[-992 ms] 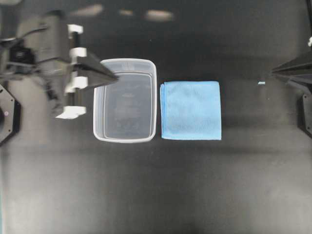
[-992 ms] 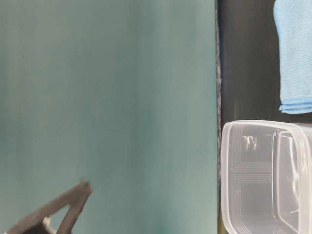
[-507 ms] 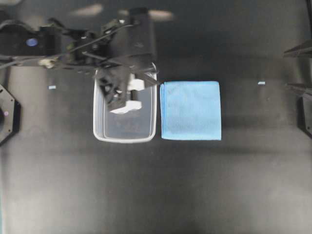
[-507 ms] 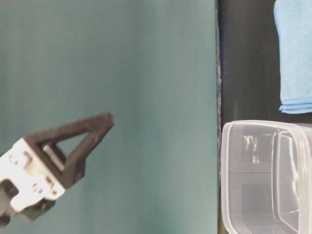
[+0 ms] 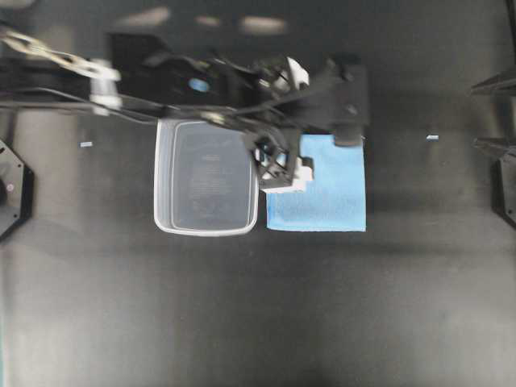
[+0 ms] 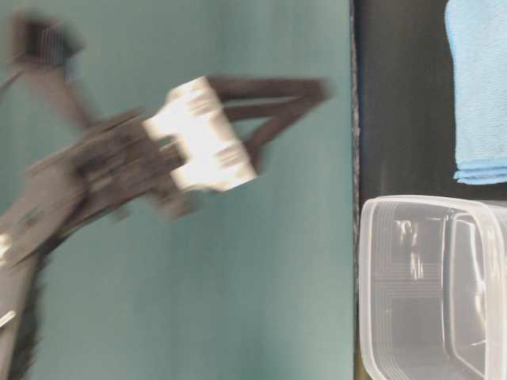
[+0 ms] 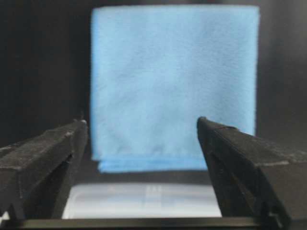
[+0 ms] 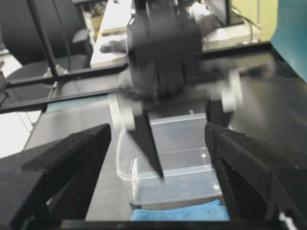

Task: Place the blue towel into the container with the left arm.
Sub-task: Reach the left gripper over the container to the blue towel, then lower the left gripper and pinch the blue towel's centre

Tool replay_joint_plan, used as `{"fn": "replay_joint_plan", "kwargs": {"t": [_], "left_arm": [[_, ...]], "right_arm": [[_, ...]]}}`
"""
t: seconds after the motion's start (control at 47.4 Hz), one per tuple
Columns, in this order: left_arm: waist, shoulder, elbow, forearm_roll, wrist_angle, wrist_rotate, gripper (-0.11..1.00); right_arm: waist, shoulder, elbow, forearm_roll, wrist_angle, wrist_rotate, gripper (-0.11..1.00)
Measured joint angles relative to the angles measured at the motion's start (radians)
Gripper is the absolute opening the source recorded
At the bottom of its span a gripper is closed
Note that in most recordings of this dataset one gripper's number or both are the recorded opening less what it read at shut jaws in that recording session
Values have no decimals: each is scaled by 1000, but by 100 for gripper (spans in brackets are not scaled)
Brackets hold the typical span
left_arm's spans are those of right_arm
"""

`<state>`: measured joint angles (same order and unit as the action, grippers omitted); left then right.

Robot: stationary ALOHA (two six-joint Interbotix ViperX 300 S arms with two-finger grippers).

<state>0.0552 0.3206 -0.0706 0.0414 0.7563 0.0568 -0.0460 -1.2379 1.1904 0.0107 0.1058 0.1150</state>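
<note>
The blue towel [image 5: 330, 193] lies folded flat on the black table, just right of the clear container [image 5: 205, 230], which stands empty. The left arm reaches across above the container. My left gripper [image 5: 343, 113] hovers high over the towel's upper left part, blurred by motion. In the left wrist view it [image 7: 141, 120] is open and empty, with the towel [image 7: 175, 81] ahead and the container's rim [image 7: 144, 201] below. My right gripper [image 5: 484, 113] is open at the right edge. The right wrist view shows it [image 8: 158, 127] empty, facing the container [image 8: 168, 182] and towel [image 8: 177, 212].
Two small pale scraps lie on the table, one [image 5: 433, 138] right of the towel and one [image 5: 85, 144] left of the container. In the table-level view the left gripper [image 6: 317, 91] hangs high in front of a teal wall [image 6: 238, 277].
The left arm swept right, from left of the container, over it, to above the towel. The right gripper opened a second ago and has stayed put since.
</note>
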Motion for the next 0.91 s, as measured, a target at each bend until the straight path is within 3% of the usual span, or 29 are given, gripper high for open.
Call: {"fn": "replay_joint_plan", "kwargs": {"t": [0.338,0.696,0.781,0.908], "left_arm": [[-12,215,-72,2,-6,51,89],[-18,276,-78,0,-26,78,86],[-20,276,-78,0,-28,78,81],[-26,272,-64,0,-46,84,56]], "right_arm": [[-2,-2,3,0,2,2,76],[-2,-2,15,0,2,0,76],[-2,-2,20,0,0,2,76],[-2,-2,23,0,2,2,76]]}}
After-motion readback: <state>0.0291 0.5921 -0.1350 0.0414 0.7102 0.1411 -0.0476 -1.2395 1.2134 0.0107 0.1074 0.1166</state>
